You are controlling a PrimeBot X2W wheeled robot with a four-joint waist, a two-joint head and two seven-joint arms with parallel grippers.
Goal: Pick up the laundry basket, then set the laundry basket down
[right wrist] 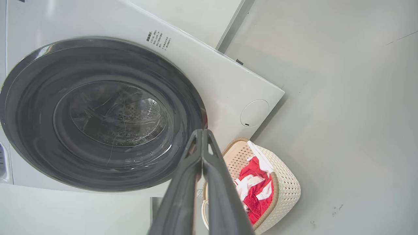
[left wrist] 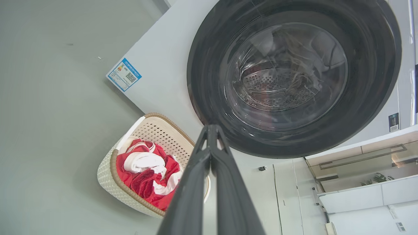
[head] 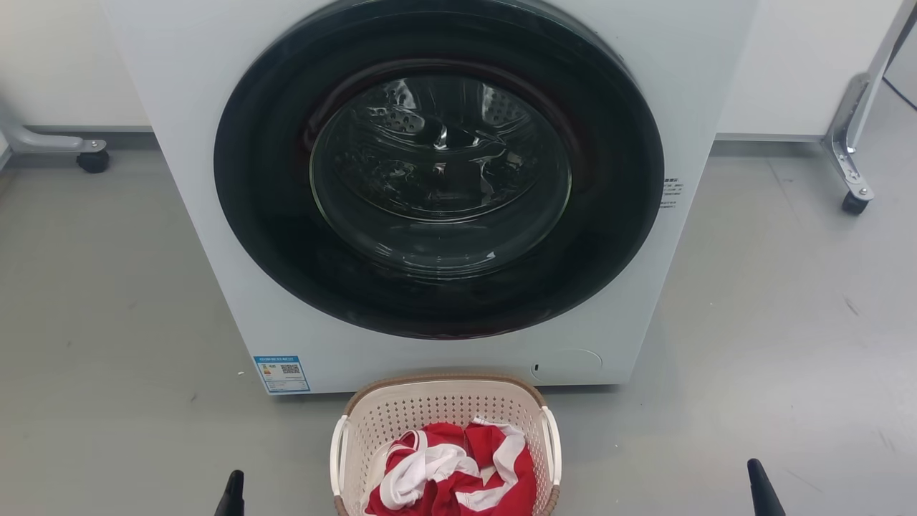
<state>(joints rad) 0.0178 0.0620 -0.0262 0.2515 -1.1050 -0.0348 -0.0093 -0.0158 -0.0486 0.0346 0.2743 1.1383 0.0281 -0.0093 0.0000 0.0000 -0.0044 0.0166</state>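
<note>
Two grippers, both clenched on nothing. In its wrist view, my left gripper point(left wrist: 211, 130) has its two dark fingers pressed together at the tips. My right gripper point(right wrist: 202, 133) is closed the same way. From my head, each one shows as a single dark point at the near edge, one to the left and one to the right.

The laundry basket point(head: 430, 408) sits on the grey floor point(head: 752, 322) between them, well apart from each gripper and touched by neither. Its near end is cut off by the bottom edge of the head view. One white handle point(head: 338, 451) faces my left gripper and the other handle point(head: 553, 444) faces my right. Inside the brown rim lies a crumpled heap of red and white cloth point(head: 458, 473).

Just beyond the basket's far end stands the white washing machine point(head: 200, 215). I cannot tell whether the two touch. The machine's round dark door point(head: 437, 172) is closed, and the steel drum shows through the glass. A blue label point(head: 281, 373) is stuck low on the left of the machine's front, and a round cover point(head: 566, 364) sits low on the right.

Farther out, a metal leg on a black caster point(head: 93, 159) stands at the far left and another caster point(head: 854, 202) at the far right.
</note>
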